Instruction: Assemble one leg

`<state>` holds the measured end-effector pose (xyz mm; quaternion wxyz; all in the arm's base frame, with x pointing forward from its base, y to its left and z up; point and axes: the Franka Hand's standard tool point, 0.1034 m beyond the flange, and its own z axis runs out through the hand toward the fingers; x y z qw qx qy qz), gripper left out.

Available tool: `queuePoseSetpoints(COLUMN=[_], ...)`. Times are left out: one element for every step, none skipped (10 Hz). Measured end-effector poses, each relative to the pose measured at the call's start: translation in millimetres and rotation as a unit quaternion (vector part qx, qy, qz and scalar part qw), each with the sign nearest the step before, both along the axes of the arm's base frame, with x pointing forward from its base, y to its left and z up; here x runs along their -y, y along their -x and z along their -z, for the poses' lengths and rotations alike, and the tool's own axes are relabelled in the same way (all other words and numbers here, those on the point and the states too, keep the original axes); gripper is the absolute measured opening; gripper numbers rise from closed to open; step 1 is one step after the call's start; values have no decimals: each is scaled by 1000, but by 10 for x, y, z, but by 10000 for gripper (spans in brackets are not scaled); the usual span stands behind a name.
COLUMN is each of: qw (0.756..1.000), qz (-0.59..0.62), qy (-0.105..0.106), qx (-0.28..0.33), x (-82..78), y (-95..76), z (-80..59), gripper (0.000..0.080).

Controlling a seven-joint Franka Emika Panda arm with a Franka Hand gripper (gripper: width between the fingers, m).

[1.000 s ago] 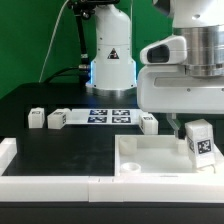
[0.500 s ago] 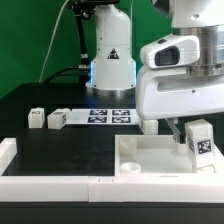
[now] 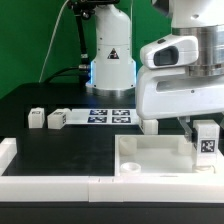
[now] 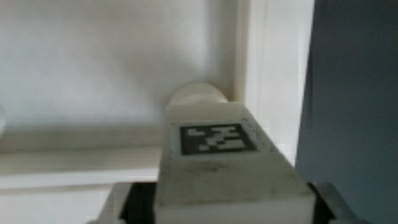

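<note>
1. Leg (image 3: 207, 143): a small white block with a square marker on its face. It is held upright at the exterior view's right, over the end of the white tray-like part (image 3: 150, 158) on that side.
2. Gripper (image 4: 224, 204): clamped on the leg, a dark finger (image 4: 132, 203) being seen pressed against each flank in the wrist view.
3. Progress, as judged: the leg has been picked up and brought to the tray-like part. Seating it is taken to be what is left. Whether its lower end touches a socket cannot be told, since that end is hidden.
4. Edges: in the wrist view the tray-like part's raised wall is seen just beside the leg, with an inner corner close to the leg's far end. Little sideways room is judged to be left there.
5. Open room: the black table (image 3: 70, 150) is bare between the tray-like part and the marker board (image 3: 110, 115).
6. Other items:
   - Two spare pegs (image 3: 46, 119) are noted close together, at the exterior view's left.
   - A third peg (image 3: 150, 124) is noted just behind the tray-like part, near the arm's white housing.
   - A white rail (image 3: 50, 185) is noted along the front.
</note>
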<state>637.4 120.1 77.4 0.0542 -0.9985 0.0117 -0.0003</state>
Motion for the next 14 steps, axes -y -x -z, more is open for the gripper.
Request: queuePoseSetpoints(qw=[1000, 994, 986, 971, 952, 930, 909, 874, 846, 830, 808, 803, 803, 806], qz=[25, 108, 165, 238, 303, 367, 414, 483, 531, 555, 585, 593, 593, 589], qy=[0, -1, 0, 1, -2, -4, -4, -3, 0, 1, 0, -1, -1, -1], qx=[-3, -11, -17, -24, -31, -36, -42, -49, -54, -59, -63, -64, -64, -64], x=[2, 6, 9, 18, 29, 42, 39, 41, 33, 26, 27, 28, 27, 26], y=[0, -7, -11, -20, -27, -32, -31, -29, -21, -14, -13, -13, -13, -12], z=[2, 5, 8, 9, 11, 13, 11, 12, 14, 11, 16, 17, 17, 19], gripper=[291, 291, 291, 291, 291, 291, 291, 291, 291, 291, 291, 291, 291, 388])
